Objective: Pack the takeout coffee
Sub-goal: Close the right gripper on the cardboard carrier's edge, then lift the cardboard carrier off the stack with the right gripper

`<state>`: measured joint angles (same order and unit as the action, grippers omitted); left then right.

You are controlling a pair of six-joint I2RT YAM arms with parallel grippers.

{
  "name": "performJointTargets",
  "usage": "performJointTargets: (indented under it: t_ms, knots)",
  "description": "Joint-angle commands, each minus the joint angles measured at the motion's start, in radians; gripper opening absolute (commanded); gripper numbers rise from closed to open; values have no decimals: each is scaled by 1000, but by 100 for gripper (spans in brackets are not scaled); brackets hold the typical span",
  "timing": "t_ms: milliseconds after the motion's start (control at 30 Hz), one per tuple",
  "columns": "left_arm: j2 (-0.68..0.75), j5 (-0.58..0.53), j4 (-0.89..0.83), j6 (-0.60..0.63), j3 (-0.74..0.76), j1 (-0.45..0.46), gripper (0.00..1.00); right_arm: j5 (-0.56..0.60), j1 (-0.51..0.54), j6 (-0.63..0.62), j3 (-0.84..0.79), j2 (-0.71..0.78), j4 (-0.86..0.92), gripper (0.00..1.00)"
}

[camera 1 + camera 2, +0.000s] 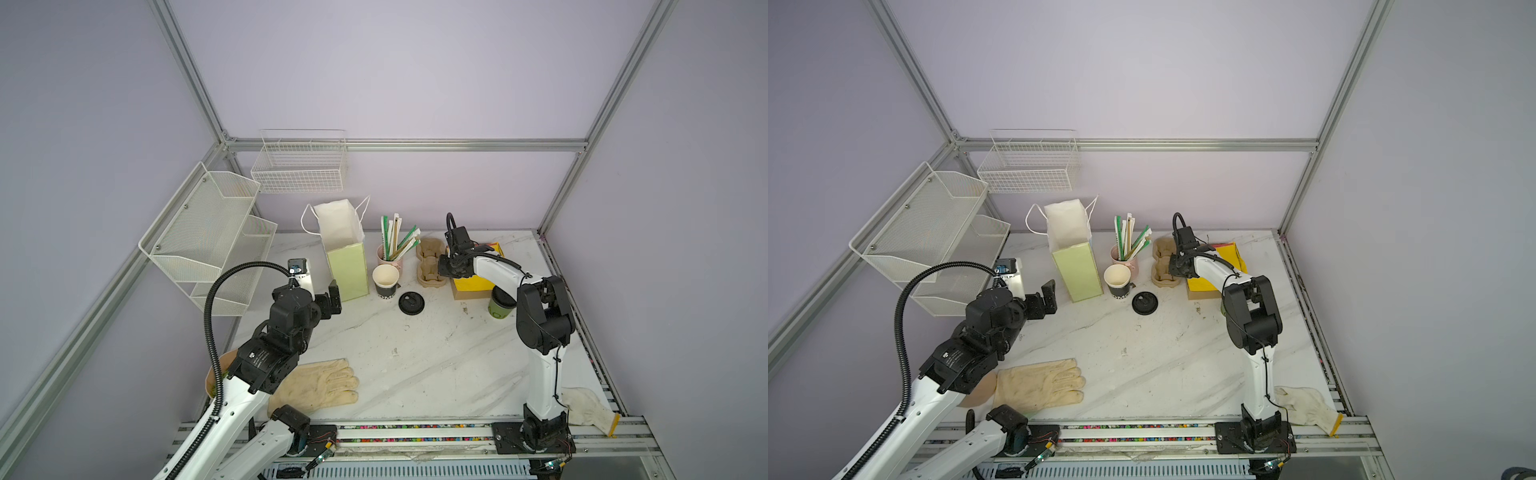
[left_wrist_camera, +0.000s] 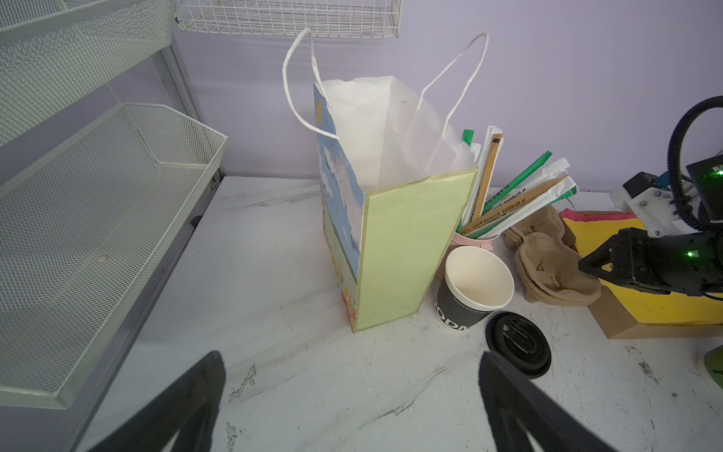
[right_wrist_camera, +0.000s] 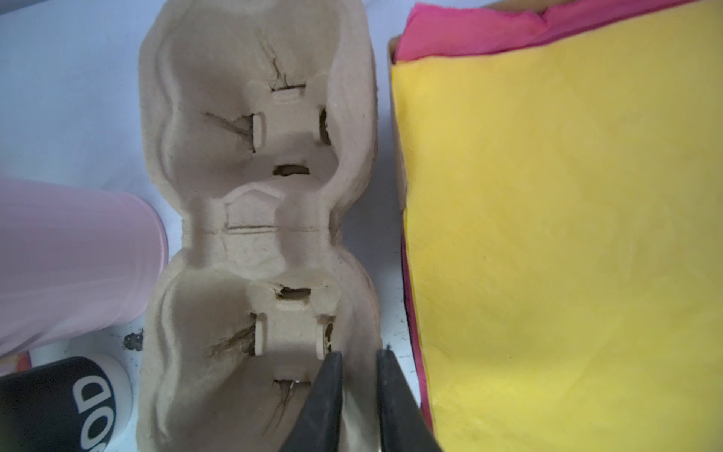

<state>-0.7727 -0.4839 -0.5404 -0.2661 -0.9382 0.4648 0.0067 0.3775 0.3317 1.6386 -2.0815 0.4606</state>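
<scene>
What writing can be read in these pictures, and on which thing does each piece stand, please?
"OD": white letters on the black paper cup, cut off by the picture's edge.
Small white line below that cup's rim: too small to read.
Print on the straw wrappers: too blurred to read.
Label on the left arm: too small to read.

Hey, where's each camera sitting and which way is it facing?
Top views: high over the front edge, looking down at the whole table; both arms show.
Left wrist: behind the open left gripper, facing the paper bag; both its fingers show.
Right wrist: above the right gripper, looking straight down on the cup carrier, fingers straddling its rim.
Shared: both wrist views show the black cup.
</scene>
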Motion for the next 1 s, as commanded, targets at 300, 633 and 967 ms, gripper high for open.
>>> performJointTargets:
  t_ms: [300,633,967]
  knots:
    - [1,-8,26,22,33,-3,100,-42,0,8,-18,23,-31,10]
    - [1,-7,25,24,33,-3,100,-63,1,15,-33,61,-62,0]
    - [0,-7,25,24,33,-3,100,-122,-4,26,-60,90,-94,0]
